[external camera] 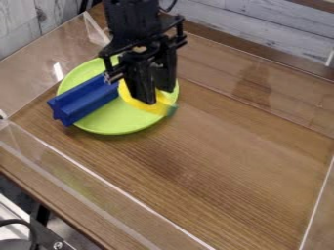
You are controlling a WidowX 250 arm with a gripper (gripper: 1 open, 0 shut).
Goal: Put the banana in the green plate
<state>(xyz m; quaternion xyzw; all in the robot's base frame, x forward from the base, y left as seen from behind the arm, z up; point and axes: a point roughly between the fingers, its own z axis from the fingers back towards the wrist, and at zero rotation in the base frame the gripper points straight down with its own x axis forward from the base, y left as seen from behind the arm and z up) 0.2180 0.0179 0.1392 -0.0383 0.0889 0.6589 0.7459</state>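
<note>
Over the green plate [115,119], at its right side, hangs the banana [144,101], yellow, mostly hidden behind the black gripper [146,98], which is clenched on it and points nearly straight down. Blue block [84,98] lies across the plate's left edge. Plate sits on the wooden table [222,156], clear wall [78,186] along the near side.
</note>
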